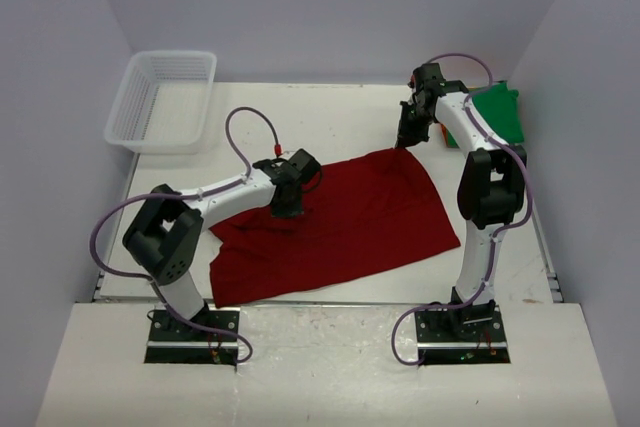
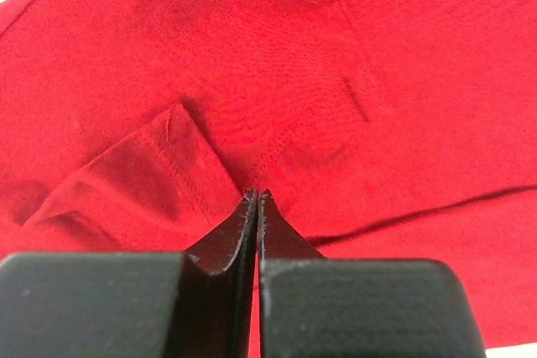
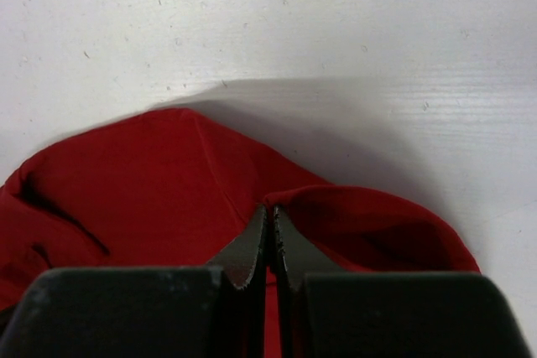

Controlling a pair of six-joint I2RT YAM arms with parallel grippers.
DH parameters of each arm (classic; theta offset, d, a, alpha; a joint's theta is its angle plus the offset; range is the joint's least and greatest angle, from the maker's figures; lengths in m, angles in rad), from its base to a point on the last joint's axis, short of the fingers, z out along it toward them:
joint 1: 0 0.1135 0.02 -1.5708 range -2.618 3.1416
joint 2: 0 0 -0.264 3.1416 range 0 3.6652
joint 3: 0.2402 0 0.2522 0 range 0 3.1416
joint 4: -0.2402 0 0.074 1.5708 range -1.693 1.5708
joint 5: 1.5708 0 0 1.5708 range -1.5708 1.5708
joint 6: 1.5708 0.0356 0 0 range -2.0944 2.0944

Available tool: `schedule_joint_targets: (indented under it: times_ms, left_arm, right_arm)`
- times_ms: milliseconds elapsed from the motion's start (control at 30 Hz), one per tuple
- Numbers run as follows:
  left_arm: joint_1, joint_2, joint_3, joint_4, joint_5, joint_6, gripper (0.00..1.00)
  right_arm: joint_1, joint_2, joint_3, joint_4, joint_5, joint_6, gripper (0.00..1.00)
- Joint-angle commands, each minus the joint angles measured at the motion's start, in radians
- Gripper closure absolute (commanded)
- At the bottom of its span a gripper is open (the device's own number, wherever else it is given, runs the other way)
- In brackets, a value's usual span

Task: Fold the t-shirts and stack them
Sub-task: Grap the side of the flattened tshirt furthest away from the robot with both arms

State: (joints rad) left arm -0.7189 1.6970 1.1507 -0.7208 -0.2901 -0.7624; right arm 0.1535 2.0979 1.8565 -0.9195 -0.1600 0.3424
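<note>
The left fingers (image 2: 239, 236) are clenched on a pucker of the dark red t-shirt (image 1: 340, 222) at its far left part, beside a seam. The right fingers (image 3: 252, 249) pinch its far right corner, held a little off the tabletop (image 1: 330, 117). For a clean fold, both should probably lift together and keep the far edge taut, so it lands square on the near hem. The green t-shirt (image 1: 500, 112) lies far right behind the right arm, close enough to snag; the white basket (image 1: 160, 102) stands well apart, far left.

Our left end effector (image 1: 288, 209) is angled down; our right end effector (image 1: 408, 140) reaches far forward, angled down. Both are pinched onto the dark red t-shirt (image 1: 360, 217).
</note>
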Motion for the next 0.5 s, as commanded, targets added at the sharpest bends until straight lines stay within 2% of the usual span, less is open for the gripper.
schedule_joint_targets:
  times_ms: [0, 233, 467]
  left_arm:
    - [0.012, 0.045, 0.029, 0.006, -0.017, 0.020, 1.00]
    - [0.012, 0.050, -0.081, 0.012, 0.023, -0.021, 1.00]
    - [-0.011, -0.112, -0.224, 0.015, 0.040, -0.100, 1.00]
  right_arm:
    - [0.008, -0.038, 0.012, 0.005, -0.012, -0.022, 1.00]
    - [0.006, -0.038, 0.012, 0.008, -0.018, -0.023, 1.00]
    - [0.009, -0.026, 0.018, 0.011, -0.029, -0.020, 1.00]
